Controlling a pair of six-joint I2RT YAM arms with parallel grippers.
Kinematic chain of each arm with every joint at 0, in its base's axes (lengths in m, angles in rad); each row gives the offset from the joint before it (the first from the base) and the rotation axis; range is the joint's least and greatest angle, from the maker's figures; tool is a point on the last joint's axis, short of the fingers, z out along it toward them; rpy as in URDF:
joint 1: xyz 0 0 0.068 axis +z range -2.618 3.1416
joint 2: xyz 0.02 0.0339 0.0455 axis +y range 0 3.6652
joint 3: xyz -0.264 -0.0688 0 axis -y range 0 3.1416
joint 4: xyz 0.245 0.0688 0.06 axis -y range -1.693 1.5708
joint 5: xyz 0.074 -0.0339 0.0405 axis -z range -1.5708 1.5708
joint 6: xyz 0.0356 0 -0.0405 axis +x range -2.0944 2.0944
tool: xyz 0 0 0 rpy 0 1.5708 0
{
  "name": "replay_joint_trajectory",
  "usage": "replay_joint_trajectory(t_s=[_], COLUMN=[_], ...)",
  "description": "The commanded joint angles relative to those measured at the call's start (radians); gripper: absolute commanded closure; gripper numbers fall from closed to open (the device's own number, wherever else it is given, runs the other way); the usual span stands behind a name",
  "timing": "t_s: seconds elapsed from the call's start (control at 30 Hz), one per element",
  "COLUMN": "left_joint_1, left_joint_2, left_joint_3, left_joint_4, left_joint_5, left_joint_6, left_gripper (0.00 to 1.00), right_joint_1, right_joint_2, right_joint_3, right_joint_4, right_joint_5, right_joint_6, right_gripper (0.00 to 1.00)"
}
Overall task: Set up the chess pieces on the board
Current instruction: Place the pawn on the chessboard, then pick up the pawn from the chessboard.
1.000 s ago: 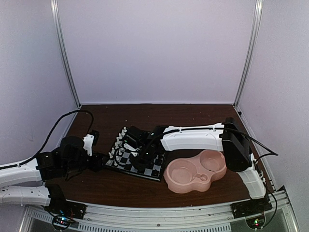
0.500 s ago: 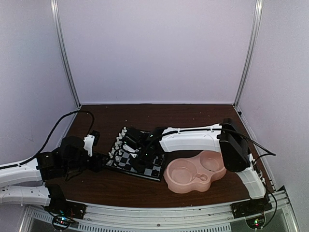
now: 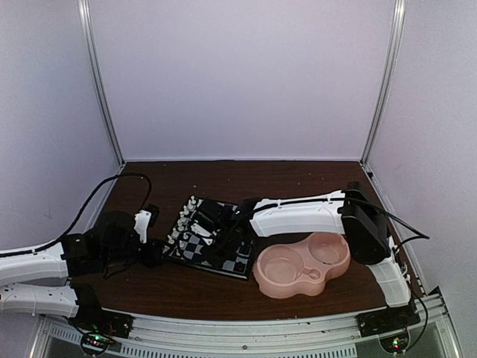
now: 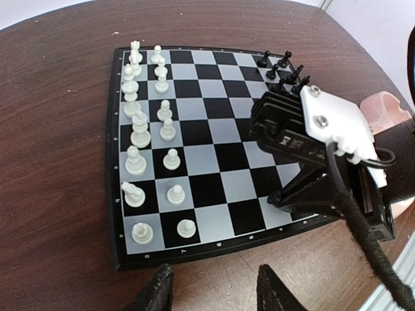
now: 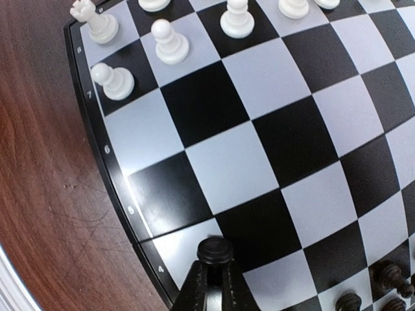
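Observation:
The board [image 4: 220,155] lies on the brown table, also in the top view as the board [image 3: 195,253]. White chess pieces [image 4: 149,149] stand in two columns along its left side. Several black chess pieces [image 4: 282,68] cluster at its far right corner. My right gripper [image 5: 214,275] is shut on a black piece [image 5: 214,249], whose round top shows just above the fingertips, over a pale square near the board's edge. From the left wrist view the right gripper [image 4: 279,197] points down at that near-right edge. My left gripper [image 4: 214,291] hangs open over bare table just off the board's near side.
A pink double-bowl dish [image 3: 302,268] sits right of the board, its rim just behind my right arm [image 4: 389,107]. The right arm's white link [image 3: 298,212] stretches across above the dish. Walls and metal posts close in the table on three sides.
My right gripper's jaws have come together on the black piece and shifted slightly over the board. The left arm has edged a little to the right, toward the board.

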Motion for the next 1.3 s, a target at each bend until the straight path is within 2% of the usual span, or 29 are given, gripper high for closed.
replay_joint_trajectory(t_s=[0.0,0.23,0.3,0.4,0.5,0.67,0.8,1.27], left_joint_1=[0.005,0.033,0.047,0.069,0.083,0.093,0.093,0.093], left_joint_2=[0.022,0.103,0.124,0.141,0.145,0.195,0.255,0.377], left_joint_3=[0.016,0.024,0.025,0.020,0.000,0.007,0.010,0.026], left_joint_4=[0.106,0.252,0.298,0.356,0.430,0.531,0.614,0.667], left_joint_5=[0.072,0.290,0.351,0.426,0.487,0.592,0.641,0.697], left_joint_6=[0.004,-0.048,-0.073,-0.147,-0.240,-0.398,-0.488,-0.529], left_gripper=[0.55,0.52,0.48,0.35,0.29,0.29,0.35,0.40], right_joint_1=[-0.006,-0.011,-0.011,-0.010,-0.010,0.000,0.023,0.048], right_joint_2=[-0.115,-0.221,-0.253,-0.320,-0.390,-0.472,-0.501,-0.512], right_joint_3=[-0.108,-0.258,-0.304,-0.394,-0.497,-0.629,-0.668,-0.686], right_joint_4=[0.088,0.217,0.265,0.376,0.496,0.650,0.711,0.767], right_joint_5=[-0.016,-0.023,-0.040,-0.062,-0.087,-0.134,-0.115,-0.095], right_joint_6=[-0.003,-0.007,-0.013,-0.030,-0.050,-0.087,-0.122,-0.162], right_gripper=[0.94,0.95,0.96,0.97,0.97,0.96,0.95,0.95])
